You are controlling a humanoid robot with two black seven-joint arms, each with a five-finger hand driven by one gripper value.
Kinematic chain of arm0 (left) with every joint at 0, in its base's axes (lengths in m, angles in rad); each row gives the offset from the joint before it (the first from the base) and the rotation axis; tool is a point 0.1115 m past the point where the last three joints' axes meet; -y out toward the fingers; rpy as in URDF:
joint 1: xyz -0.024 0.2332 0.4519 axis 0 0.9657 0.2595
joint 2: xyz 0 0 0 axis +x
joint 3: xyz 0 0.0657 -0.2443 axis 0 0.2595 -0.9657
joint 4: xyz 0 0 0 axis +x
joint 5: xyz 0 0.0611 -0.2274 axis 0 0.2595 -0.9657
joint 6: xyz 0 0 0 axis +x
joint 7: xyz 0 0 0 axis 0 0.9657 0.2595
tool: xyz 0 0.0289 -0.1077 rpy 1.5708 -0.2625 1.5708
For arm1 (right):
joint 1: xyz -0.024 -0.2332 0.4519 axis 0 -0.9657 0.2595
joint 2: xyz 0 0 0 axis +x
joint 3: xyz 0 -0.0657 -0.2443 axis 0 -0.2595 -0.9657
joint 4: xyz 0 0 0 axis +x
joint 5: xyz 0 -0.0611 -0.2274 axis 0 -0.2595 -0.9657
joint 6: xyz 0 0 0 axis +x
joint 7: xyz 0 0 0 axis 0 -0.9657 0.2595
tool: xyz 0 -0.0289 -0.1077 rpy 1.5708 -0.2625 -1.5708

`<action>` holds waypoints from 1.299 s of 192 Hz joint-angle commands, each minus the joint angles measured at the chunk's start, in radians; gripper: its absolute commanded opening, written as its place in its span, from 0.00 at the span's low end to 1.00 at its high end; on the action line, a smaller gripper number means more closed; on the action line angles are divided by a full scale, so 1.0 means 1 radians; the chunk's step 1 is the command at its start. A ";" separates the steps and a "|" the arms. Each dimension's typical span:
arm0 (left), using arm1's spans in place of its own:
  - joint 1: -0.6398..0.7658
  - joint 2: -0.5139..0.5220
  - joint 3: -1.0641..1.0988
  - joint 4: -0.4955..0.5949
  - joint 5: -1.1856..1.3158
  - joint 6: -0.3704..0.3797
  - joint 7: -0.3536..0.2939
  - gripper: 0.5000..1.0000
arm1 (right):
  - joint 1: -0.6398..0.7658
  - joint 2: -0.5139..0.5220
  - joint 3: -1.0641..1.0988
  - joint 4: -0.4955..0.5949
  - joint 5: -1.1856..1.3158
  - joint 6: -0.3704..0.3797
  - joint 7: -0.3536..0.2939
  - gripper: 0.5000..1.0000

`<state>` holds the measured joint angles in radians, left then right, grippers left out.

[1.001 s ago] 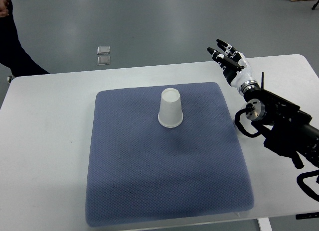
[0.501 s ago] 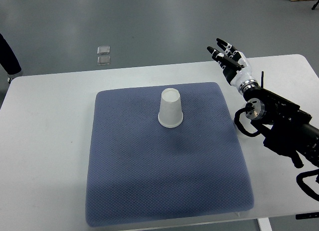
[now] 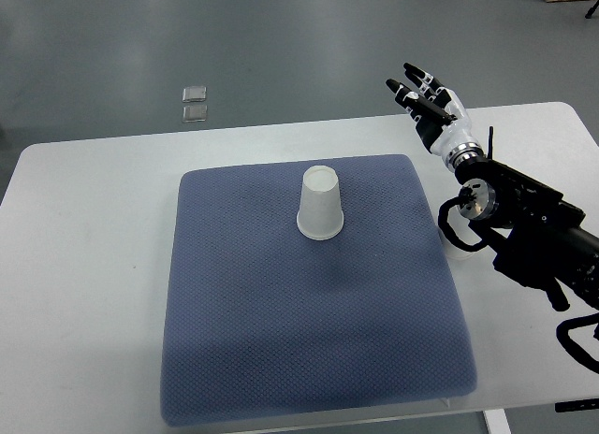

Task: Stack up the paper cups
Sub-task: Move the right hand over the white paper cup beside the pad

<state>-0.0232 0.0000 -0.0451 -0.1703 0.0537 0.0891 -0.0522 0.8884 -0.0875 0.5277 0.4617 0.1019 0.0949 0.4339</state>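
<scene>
A white paper cup (image 3: 320,204) stands upside down on the blue-grey mat (image 3: 309,322), near the mat's far middle. My right hand (image 3: 423,99) is open and empty, fingers spread, above the table's far right part, well to the right of the cup and apart from it. Its arm (image 3: 524,228) comes in from the right edge. A small white thing (image 3: 457,253), which may be a second cup, peeks out under the arm at the mat's right edge, mostly hidden. The left arm does not show.
The mat lies on a white table (image 3: 84,266). Two small clear squares (image 3: 195,103) lie on the grey floor beyond the table's far edge.
A person's dark sleeve at the far left has left the picture. My right hand has shifted slightly up. The cup has not moved.
</scene>
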 commanded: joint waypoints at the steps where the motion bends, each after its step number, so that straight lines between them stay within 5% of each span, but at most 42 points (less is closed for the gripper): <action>1: 0.000 0.000 0.001 0.000 0.000 0.000 0.000 1.00 | 0.017 -0.012 0.000 0.014 -0.002 0.000 0.000 0.83; 42: 0.000 0.000 -0.001 0.000 0.000 0.000 0.000 1.00 | 0.072 -0.124 -0.025 0.066 -0.027 -0.001 -0.003 0.83; 96: 0.000 0.000 -0.001 0.000 0.000 0.000 0.000 1.00 | 0.069 -0.342 -0.072 0.189 -0.433 0.114 0.000 0.82; 171: 0.000 0.000 -0.001 0.000 0.000 0.000 0.000 1.00 | 0.107 -0.597 -0.080 0.419 -1.117 0.454 0.000 0.82; 249: -0.001 0.000 -0.001 0.000 0.000 0.000 0.000 1.00 | 0.153 -0.632 -0.270 0.537 -1.547 0.411 0.000 0.82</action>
<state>-0.0232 0.0000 -0.0460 -0.1707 0.0537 0.0889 -0.0522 1.0280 -0.7225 0.2730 0.9961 -1.4036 0.5307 0.4357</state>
